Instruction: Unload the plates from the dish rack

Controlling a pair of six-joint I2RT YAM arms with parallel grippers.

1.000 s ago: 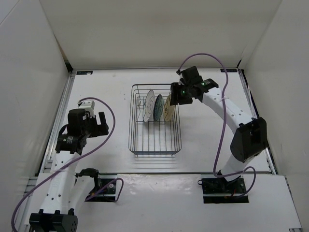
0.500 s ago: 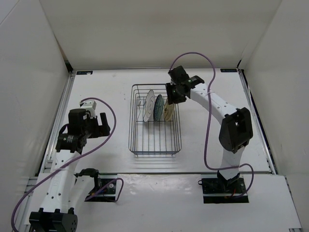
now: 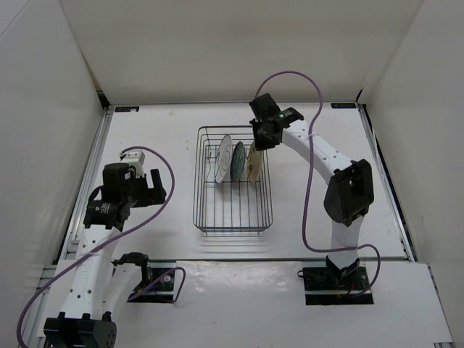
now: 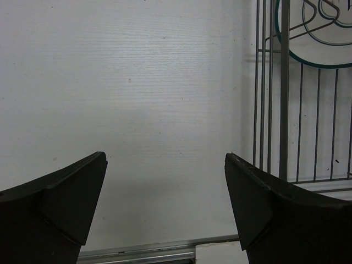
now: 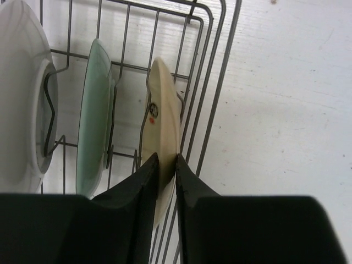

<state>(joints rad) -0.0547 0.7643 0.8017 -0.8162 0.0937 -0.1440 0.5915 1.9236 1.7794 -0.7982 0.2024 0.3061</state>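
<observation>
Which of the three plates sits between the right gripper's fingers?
The cream plate, last in the row by the rack wall; the right gripper pinches its rim. The teal plate and white plate stand untouched.

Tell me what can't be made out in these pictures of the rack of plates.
- Right wrist view: the right gripper covers the lower rim of the cream-tan round plate.
- Left wrist view: the top edge cuts off most of the white ringed plate.
- Top view: the plates stand edge-on in the dark wire dish rack, patterns too small.
</observation>
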